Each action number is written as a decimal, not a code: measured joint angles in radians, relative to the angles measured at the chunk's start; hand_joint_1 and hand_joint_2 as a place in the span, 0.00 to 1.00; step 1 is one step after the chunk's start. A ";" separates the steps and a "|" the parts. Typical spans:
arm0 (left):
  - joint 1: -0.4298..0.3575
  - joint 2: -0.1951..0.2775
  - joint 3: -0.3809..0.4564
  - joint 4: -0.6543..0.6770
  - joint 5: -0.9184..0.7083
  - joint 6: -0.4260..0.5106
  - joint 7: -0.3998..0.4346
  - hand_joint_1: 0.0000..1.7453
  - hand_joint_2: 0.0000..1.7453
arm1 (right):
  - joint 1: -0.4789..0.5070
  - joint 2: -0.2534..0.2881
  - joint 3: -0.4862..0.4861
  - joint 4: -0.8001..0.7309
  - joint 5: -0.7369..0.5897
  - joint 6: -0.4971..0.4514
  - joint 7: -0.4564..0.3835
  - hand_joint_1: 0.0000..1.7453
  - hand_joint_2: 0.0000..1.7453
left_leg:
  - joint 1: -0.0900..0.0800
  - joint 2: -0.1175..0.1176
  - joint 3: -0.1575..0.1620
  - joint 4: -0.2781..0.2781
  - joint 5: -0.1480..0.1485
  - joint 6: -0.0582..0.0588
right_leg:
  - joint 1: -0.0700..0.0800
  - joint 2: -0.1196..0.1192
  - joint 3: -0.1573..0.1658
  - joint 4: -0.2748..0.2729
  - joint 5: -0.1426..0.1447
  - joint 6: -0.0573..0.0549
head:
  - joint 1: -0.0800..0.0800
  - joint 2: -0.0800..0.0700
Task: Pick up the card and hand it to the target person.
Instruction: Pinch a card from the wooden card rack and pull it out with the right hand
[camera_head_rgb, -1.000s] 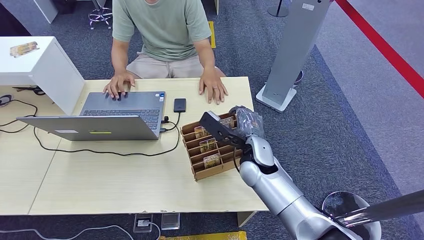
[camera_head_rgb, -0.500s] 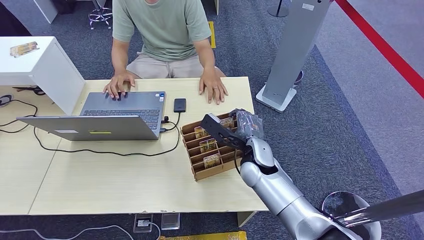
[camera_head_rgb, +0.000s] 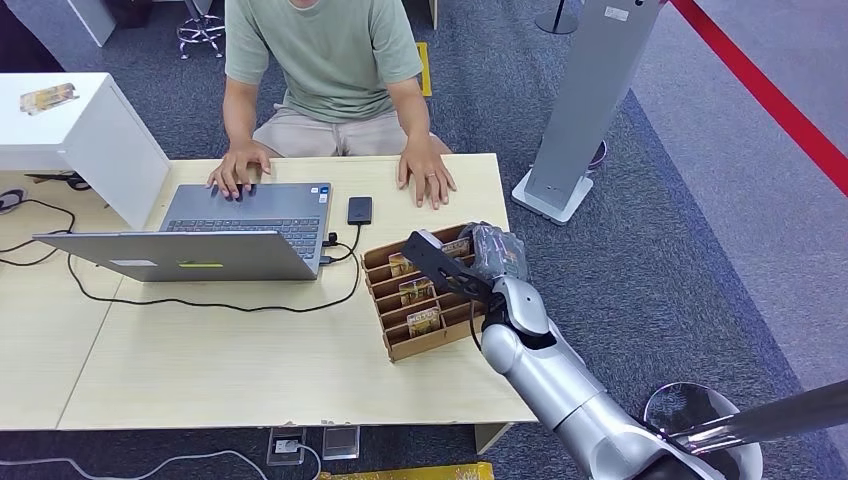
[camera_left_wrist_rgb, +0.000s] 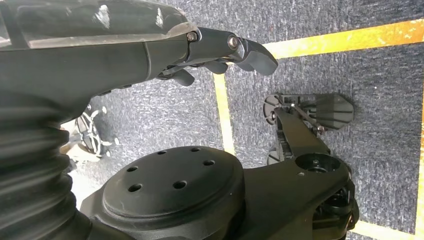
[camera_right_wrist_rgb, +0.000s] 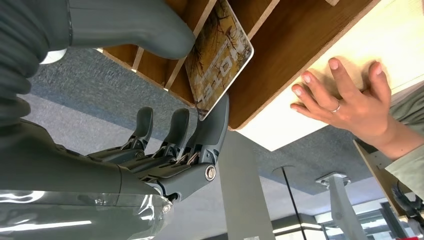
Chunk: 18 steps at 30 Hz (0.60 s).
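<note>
Pinching card (camera_right_wrist_rgb: 219, 56) between thumb and fingers (camera_right_wrist_rgb: 212, 126), right hand (camera_right_wrist_rgb: 165, 150)

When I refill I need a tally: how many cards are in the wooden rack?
4: one card per slot, nearest, second, third, and the farthest card pinched by the right hand. The hand may hide more.

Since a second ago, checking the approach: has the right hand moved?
Yes. The right hand has dropped slightly toward the wooden card rack, nearer the robot; it now pinches a card.

Office, desk (camera_head_rgb: 250, 370) with laptop (camera_head_rgb: 215, 232), grey carpet (camera_head_rgb: 680, 230), seated person (camera_head_rgb: 325, 70)
</note>
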<state>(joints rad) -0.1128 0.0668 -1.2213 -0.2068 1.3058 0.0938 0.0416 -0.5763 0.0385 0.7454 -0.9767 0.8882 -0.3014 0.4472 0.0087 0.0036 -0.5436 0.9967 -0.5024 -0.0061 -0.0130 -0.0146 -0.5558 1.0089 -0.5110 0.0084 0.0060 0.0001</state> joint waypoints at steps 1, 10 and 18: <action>0.000 0.000 0.000 0.000 0.000 0.000 0.000 0.00 1.00 | 0.000 0.000 0.000 0.001 0.000 0.000 0.000 0.56 1.00 | 0.000 0.000 0.000 0.000 0.000 0.000 | 0.000 0.000 0.000 0.000 0.000 0.000 | 0.000 0.000; 0.000 0.000 -0.001 0.000 0.000 0.000 0.000 0.00 1.00 | -0.005 0.000 -0.001 0.008 0.000 -0.008 0.000 0.91 1.00 | 0.000 0.000 0.000 0.000 0.000 0.000 | 0.000 0.000 0.000 0.000 0.000 0.000 | 0.000 0.000; 0.000 0.000 -0.002 0.000 0.000 0.000 0.000 0.00 1.00 | -0.006 0.000 -0.002 0.015 0.001 -0.016 0.001 0.84 1.00 | 0.000 0.000 0.000 0.000 0.000 0.000 | 0.000 0.000 0.000 0.000 0.000 0.000 | 0.000 0.000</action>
<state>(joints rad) -0.1131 0.0669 -1.2230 -0.2068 1.3056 0.0942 0.0416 -0.5818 0.0381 0.7439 -0.9615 0.8896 -0.3179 0.4481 0.0087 0.0037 -0.5434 0.9967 -0.5024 -0.0062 -0.0130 -0.0146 -0.5557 1.0089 -0.5110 0.0084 0.0059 0.0002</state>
